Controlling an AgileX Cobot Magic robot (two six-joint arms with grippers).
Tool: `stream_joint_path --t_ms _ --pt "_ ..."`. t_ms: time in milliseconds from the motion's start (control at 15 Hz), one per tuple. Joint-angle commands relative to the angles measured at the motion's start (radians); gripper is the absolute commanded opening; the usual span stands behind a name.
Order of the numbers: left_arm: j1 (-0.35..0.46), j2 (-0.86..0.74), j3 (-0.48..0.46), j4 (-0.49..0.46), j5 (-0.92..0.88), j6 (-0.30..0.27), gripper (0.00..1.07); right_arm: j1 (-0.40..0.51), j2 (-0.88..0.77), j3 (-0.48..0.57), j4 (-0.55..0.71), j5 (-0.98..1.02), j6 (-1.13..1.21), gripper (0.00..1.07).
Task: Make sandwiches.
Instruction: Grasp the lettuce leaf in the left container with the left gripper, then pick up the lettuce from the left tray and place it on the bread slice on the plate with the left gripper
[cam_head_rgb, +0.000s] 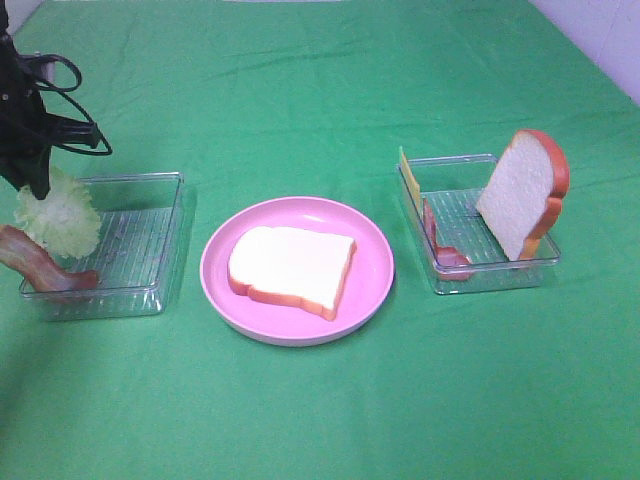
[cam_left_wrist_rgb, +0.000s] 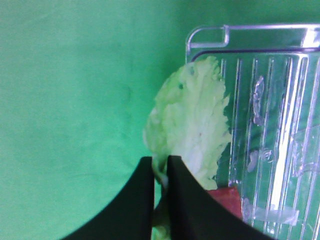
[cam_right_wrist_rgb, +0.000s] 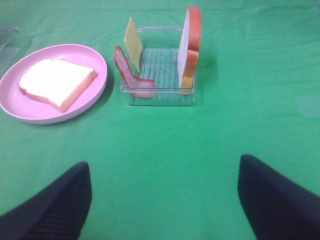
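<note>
My left gripper (cam_head_rgb: 40, 185) hangs over the left end of the left tray (cam_head_rgb: 150, 240), its fingers shut on the edge of the ruffled pale-green lettuce leaf (cam_head_rgb: 62, 215). The left wrist view shows the gripper (cam_left_wrist_rgb: 160, 172) pinching the lettuce (cam_left_wrist_rgb: 192, 125) beside the tray (cam_left_wrist_rgb: 280, 125). A bacon strip (cam_head_rgb: 45, 265) leans on that tray's front left corner. One bread slice (cam_head_rgb: 290, 268) lies flat on the pink plate (cam_head_rgb: 375, 270). In the right tray (cam_head_rgb: 490, 270) stand a second bread slice (cam_head_rgb: 525, 190), a yellow cheese square (cam_head_rgb: 408, 178) and another bacon strip (cam_head_rgb: 440, 245). My right gripper (cam_right_wrist_rgb: 165, 200) is open and empty above the cloth.
Green cloth covers the whole table. The right wrist view shows the plate (cam_right_wrist_rgb: 100, 75), the upright bread (cam_right_wrist_rgb: 190, 45), the cheese (cam_right_wrist_rgb: 133, 44) and the bacon (cam_right_wrist_rgb: 130, 75) well ahead of the right fingers (cam_right_wrist_rgb: 55, 205). The right arm is outside the high view.
</note>
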Motion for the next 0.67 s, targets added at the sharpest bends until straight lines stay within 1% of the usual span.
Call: stream_joint_path --t_ms 67,133,200,267,400,467,533,600,667 --pt "0.001 -0.009 0.007 -0.058 -0.002 0.002 0.0 -0.008 -0.015 0.001 0.002 -0.005 -0.013 0.76" --pt "0.001 -0.011 0.007 -0.081 -0.005 0.005 0.0 -0.008 -0.015 0.001 0.002 -0.005 -0.013 0.76" --pt "0.001 -0.011 0.007 -0.081 -0.005 0.005 0.0 -0.008 -0.015 0.001 0.002 -0.005 -0.013 0.76" --pt "0.001 -0.013 0.007 -0.114 -0.005 0.025 0.0 -0.008 -0.015 0.001 0.002 -0.005 -0.013 0.76" --pt "-0.002 -0.032 0.007 -0.2 -0.005 0.047 0.0 -0.008 -0.015 0.001 0.002 -0.005 -0.013 0.76" --pt "-0.003 -0.049 0.007 -0.237 -0.016 0.071 0.0 -0.008 -0.015 0.001 0.002 -0.005 -0.013 0.76" --pt "-0.008 -0.082 0.007 -0.302 -0.041 0.091 0.0 -0.008 -0.015 0.001 0.002 -0.005 -0.013 0.76" --pt "-0.014 -0.099 0.007 -0.365 -0.051 0.123 0.0 -0.008 -0.015 0.001 0.002 -0.005 -0.013 0.76" --pt "-0.023 -0.109 0.007 -0.455 -0.054 0.175 0.0 -0.008 -0.015 0.001 0.002 -0.005 -0.013 0.76"
